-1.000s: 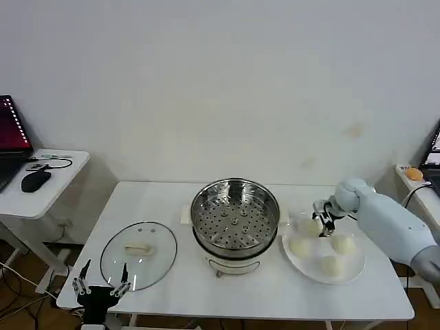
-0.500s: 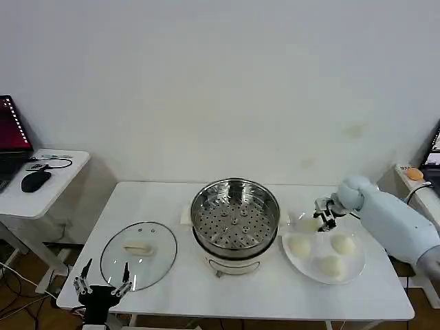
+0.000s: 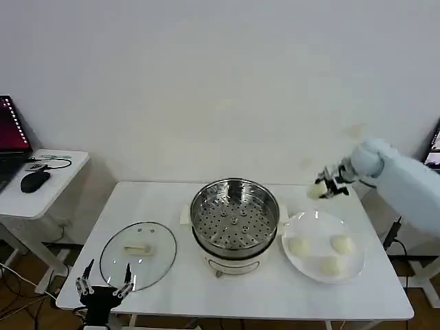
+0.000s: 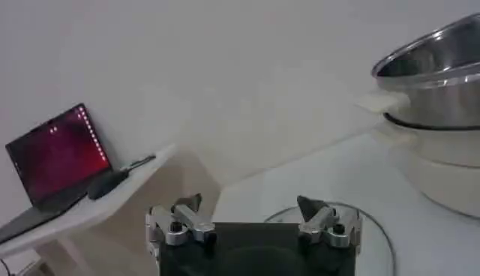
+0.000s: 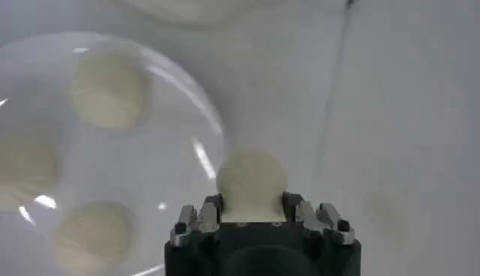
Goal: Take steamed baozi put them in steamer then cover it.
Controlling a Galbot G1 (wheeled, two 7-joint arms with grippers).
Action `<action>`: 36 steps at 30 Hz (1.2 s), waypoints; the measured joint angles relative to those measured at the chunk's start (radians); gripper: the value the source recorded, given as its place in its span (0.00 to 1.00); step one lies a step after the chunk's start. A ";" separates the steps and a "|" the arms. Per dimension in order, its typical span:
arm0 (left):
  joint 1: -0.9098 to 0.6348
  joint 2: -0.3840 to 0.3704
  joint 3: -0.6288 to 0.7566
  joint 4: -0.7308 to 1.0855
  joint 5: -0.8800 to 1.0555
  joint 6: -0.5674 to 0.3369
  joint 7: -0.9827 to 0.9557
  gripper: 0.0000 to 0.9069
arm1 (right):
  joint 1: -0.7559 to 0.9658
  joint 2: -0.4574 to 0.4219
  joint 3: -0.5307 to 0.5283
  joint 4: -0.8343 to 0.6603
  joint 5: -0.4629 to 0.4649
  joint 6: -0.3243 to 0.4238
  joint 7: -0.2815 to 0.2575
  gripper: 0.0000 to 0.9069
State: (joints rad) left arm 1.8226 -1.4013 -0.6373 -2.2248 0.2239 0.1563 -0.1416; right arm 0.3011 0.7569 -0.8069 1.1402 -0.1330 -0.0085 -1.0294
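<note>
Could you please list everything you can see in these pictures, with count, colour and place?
Buns: four, creamy white; three on the plate, one held up in the right hand.
Plate: one, white, on the table to the right of the steamer.
Steamer: one, shiny steel on a white base, at the table's middle, with nothing on its perforated tray.
Lid: one, clear glass with a cream handle, flat on the table to the left of the steamer.
Table: one, white.
Side table: one, white, at far left, with a laptop and a black mouse.
Left hand: open, at the table's near left edge.
Right hand: shut on a bun, above the table behind the plate.
</note>
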 measured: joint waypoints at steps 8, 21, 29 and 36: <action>0.004 -0.010 -0.010 -0.004 0.000 0.000 0.000 1.00 | 0.145 0.070 -0.126 0.072 0.127 0.022 0.019 0.58; 0.011 -0.005 -0.044 -0.012 -0.003 0.002 0.002 1.00 | 0.250 0.235 -0.363 0.119 0.181 0.181 0.084 0.59; 0.010 -0.008 -0.057 0.003 -0.007 -0.002 0.002 1.00 | 0.248 0.302 -0.443 0.103 0.100 0.338 0.125 0.59; 0.003 -0.004 -0.058 0.017 -0.007 0.002 0.006 1.00 | 0.214 0.353 -0.458 0.054 -0.014 0.460 0.160 0.60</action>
State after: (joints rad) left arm 1.8253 -1.4049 -0.6951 -2.2079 0.2165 0.1580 -0.1355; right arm 0.5156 1.1098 -1.2646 1.1943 -0.1471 0.4512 -0.8690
